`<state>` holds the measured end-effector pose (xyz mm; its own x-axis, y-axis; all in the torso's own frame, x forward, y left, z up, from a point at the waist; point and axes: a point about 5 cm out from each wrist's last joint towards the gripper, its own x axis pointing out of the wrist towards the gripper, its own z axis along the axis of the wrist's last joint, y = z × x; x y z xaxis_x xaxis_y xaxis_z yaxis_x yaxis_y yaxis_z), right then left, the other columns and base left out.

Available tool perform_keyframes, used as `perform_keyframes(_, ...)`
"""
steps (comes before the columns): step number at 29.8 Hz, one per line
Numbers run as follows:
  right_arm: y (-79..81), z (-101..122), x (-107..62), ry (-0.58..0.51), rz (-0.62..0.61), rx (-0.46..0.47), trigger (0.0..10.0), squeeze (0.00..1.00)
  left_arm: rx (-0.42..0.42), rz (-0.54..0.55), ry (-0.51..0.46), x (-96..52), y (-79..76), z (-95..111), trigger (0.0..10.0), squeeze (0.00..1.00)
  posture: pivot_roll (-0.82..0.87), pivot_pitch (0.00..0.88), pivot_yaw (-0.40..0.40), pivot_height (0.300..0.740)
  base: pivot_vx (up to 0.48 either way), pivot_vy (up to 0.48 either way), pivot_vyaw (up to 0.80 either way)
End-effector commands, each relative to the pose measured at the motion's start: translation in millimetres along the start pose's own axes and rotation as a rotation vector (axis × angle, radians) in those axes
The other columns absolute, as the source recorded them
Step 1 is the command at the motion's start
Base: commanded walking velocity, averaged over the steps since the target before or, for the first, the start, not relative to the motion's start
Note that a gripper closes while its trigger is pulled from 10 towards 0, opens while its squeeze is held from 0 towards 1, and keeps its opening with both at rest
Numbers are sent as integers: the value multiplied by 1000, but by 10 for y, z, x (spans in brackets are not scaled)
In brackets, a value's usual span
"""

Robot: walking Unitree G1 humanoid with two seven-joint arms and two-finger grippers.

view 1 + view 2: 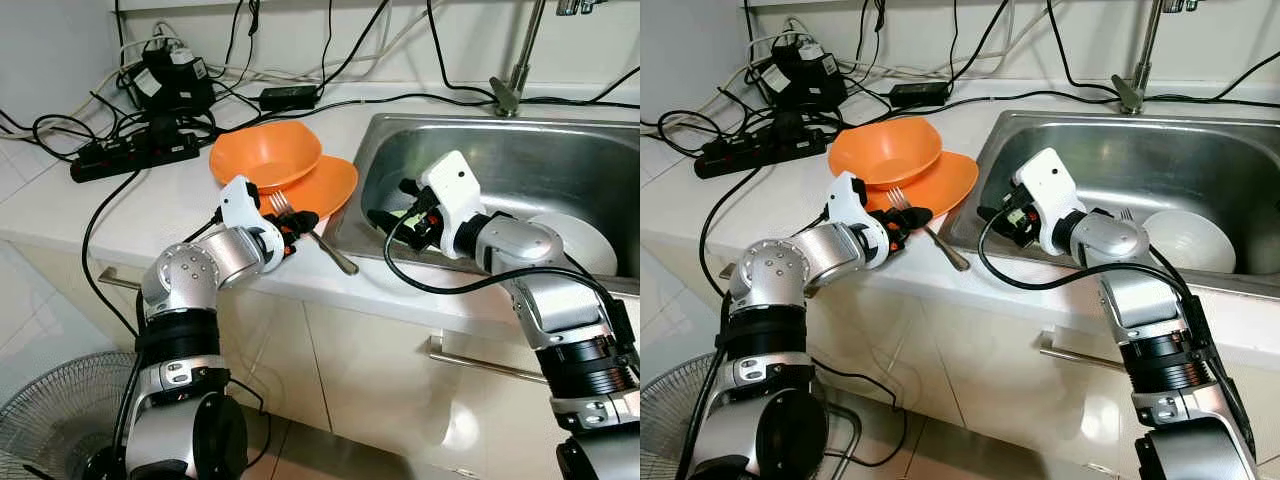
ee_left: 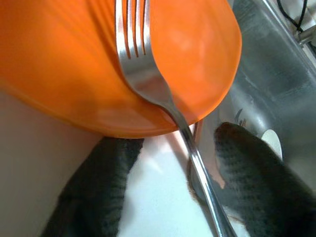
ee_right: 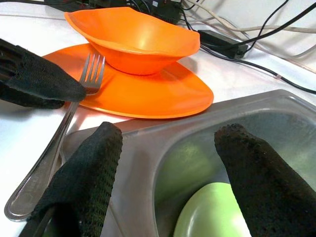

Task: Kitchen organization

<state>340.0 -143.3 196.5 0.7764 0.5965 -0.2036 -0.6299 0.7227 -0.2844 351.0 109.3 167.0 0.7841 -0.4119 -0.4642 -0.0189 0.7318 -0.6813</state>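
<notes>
On the white worktop [image 1: 150, 215], at about ten o'clock from the steel sink [image 1: 560, 170], we see an orange bowl [image 1: 265, 155] sitting upright on an orange plate [image 1: 322, 187]. A metal fork [image 1: 312, 235] lies with its tines up on the plate's rim at six o'clock, its handle slanting down onto the worktop toward the sink's near corner. Inside the sink, a white bowl [image 1: 1185, 240] rests at five o'clock, seemingly tilted. A pale green dish [image 3: 212, 212] lies at the sink's nine o'clock end; we cannot tell its full shape.
</notes>
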Motion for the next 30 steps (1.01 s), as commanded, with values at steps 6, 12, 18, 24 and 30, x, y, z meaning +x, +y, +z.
perform_keyframes(6,16,9,6,-11,-3,13,10000,0,-8,35,65,34,71,-98,0,0,-85,0,178,740,0,0,0)
perform_keyframes(12,16,1,6,-10,-3,16,10000,0,-10,30,66,34,72,-99,0,0,-85,0,177,740,0,0,0)
perform_keyframes(18,24,-7,19,-10,-1,20,10000,0,-16,30,62,33,86,-100,0,0,-82,0,173,740,0,0,0)
perform_keyframes(24,22,-11,25,-9,0,20,10000,0,-20,29,54,27,98,-92,0,0,-82,0,171,740,0,0,0)
perform_keyframes(30,24,-13,27,-11,-1,22,10000,0,-13,10,33,15,60,-63,0,0,-83,0,171,740,0,0,0)
